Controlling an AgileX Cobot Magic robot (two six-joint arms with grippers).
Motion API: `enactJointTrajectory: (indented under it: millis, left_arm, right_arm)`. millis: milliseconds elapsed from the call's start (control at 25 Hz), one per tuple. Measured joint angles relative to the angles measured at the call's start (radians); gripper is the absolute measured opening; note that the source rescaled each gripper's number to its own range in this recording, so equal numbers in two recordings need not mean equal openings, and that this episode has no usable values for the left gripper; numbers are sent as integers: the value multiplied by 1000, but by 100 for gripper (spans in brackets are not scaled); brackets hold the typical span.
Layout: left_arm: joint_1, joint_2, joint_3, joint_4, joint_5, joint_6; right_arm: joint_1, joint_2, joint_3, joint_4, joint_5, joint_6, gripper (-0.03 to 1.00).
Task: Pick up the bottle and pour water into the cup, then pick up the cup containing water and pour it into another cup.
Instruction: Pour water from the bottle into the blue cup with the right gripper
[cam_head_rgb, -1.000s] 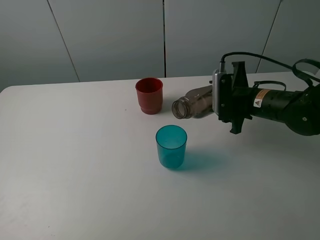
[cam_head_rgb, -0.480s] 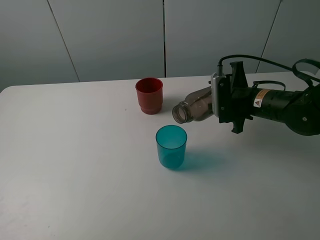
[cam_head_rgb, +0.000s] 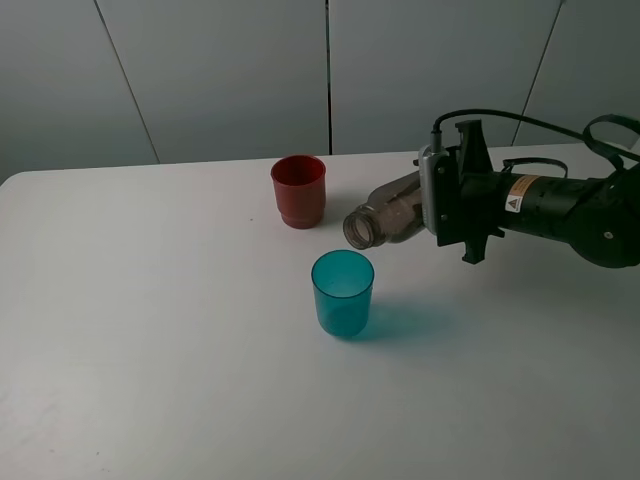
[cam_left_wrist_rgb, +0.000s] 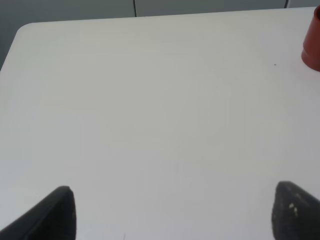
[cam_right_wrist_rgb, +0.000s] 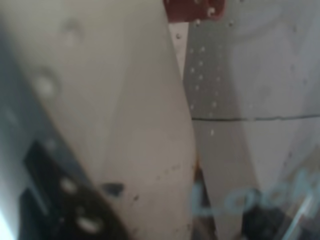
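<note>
White table, R tool clamped on bottle, L tool apart, wrist cam only

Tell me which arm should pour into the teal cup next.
Right. The right tool grips the bottle, tipped nearly level with its mouth near the teal cup. The left tool is open over the table, holding nothing.

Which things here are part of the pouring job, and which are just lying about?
In the job: bottle, tilted in the right gripper; teal cup; red cup.
Just there: table; left gripper, open, holding nothing.
</note>
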Motion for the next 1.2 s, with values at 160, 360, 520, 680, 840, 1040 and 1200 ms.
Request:
enactJointTrajectory:
  millis: [160,360,520,680,840,1040,1200]
  left_arm:
    - [0,0,0,0,0,0]
    - [0,0,0,0,0,0]
    - [0,0,0,0,0,0]
    - [0,0,0,0,0,0]
    - [0,0,0,0,0,0]
    - [0,0,0,0,0,0]
    - [0,0,0,0,0,0]
  right_arm:
    - [0,0,-4,-21,0,-2,0]
    - [0,0,-4,-45,0,-2,0]
    - [0,0,-4,-46,0,-2,0]
    - [0,0,-4,-46,0,-2,0]
    - [0,0,-4,-46,0,-2,0]
    - [0,0,-4,-44,0,-2,0]
    - [0,0,-4,-34,0,-2,0]
